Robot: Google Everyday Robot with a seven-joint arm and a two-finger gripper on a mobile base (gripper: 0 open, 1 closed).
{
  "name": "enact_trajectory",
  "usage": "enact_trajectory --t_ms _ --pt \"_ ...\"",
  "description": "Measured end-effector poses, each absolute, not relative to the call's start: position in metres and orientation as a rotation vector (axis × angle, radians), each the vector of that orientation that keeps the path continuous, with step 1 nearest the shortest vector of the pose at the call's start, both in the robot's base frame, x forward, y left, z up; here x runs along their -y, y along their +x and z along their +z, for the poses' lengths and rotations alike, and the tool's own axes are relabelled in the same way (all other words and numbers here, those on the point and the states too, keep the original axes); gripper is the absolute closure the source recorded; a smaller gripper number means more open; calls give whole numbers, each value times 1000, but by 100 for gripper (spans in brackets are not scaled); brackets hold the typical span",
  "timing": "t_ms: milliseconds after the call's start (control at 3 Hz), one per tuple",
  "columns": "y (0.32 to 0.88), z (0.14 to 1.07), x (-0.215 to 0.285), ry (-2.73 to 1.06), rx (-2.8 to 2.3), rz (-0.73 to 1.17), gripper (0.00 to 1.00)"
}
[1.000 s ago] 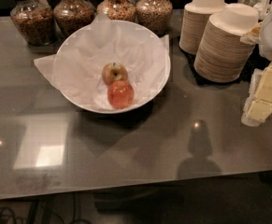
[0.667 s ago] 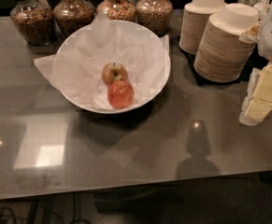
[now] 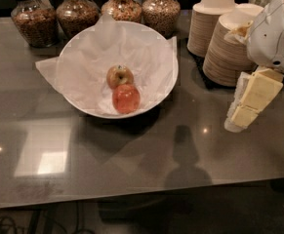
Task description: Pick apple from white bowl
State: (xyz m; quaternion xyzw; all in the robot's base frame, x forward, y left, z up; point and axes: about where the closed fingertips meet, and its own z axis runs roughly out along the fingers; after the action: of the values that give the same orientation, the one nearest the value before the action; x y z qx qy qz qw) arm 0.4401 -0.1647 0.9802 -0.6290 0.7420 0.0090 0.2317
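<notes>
Countertop is stretching bare between the cream-and-yellow two-finger gripper [image 3: 249, 104] and its target: the gripper is hanging at the right edge of the view, pointing down over the dark, glossy grey table [image 3: 131, 165] just in front of the stacks of small off-white paper bowls [image 3: 227, 52], and whether it is open or closed I cannot tell. The round, evenly red-orange apple [image 3: 126, 98] is sitting well apart from it, off toward the left of the view, in the near part of the large, wide, shallow white bowl [image 3: 176, 72], on the crumpled white paper lining [image 3: 83, 67]. The near right rim of that bowl is standing between the two, so the single arm is likely needing to travel leftward and come in over the rim from above. Being round, the apple is offering no long axis to line up on. A yellowish-golden apple with a brown-red blush [image 3: 119, 76] is touching it on the far side, so the grasp is probably calling for care. Smooth, waxy skin and soft, shifting paper are suggesting the fruit could roll if nudged. Glass jars of brown cereal [image 3: 31, 21] are lining the back.
</notes>
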Motion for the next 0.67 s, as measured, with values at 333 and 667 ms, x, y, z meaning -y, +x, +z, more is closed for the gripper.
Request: enact_trajectory --t_ms 333,667 --pt "440 980 165 -1729 -2040 25 0" --pt "448 972 151 -1670 -1996 94 0"
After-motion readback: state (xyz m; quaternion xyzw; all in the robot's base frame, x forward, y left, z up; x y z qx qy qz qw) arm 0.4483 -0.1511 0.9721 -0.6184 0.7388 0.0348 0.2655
